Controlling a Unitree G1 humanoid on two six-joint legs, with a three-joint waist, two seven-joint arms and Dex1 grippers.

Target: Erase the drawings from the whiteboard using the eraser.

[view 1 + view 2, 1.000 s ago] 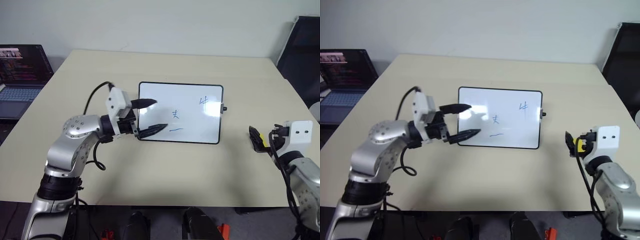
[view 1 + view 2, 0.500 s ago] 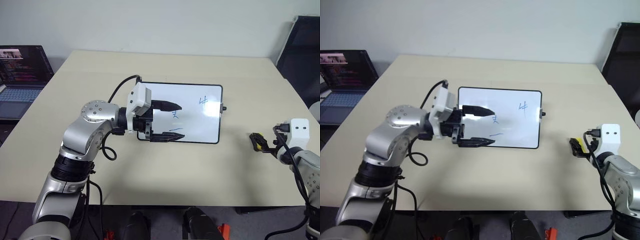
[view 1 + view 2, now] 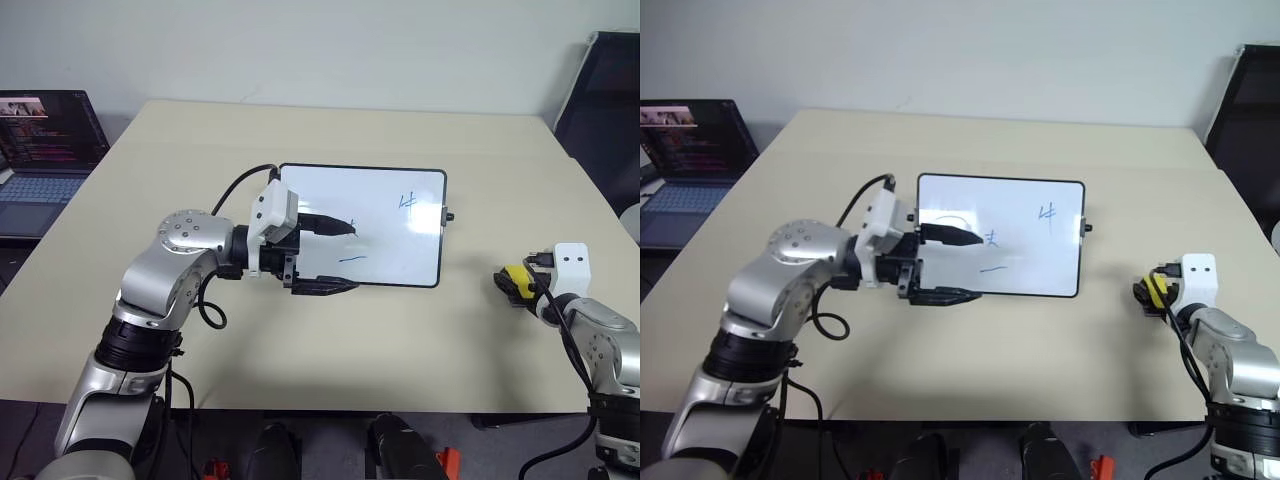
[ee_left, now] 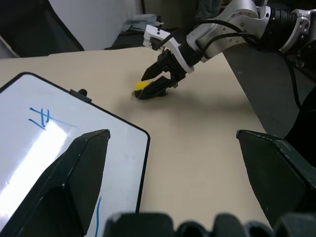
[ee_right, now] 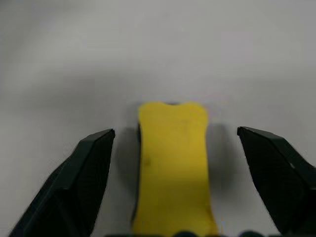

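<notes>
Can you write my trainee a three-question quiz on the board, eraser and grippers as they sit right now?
1. True or false: the small yellow oblong eraser lies on the beige table between the right gripper's open fingers.
2. Which gripper reaches over the glossy white black-framed whiteboard? A) the left gripper B) the right gripper C) both
3. Fill in: the thin blue marker drawings on the whiteboard are ____ erased.

Key: 1 true, with gaps on both sides. 2 A; its open fingers straddle the board's near left part. 3 not yet; two scribbles and a short line remain.
</notes>
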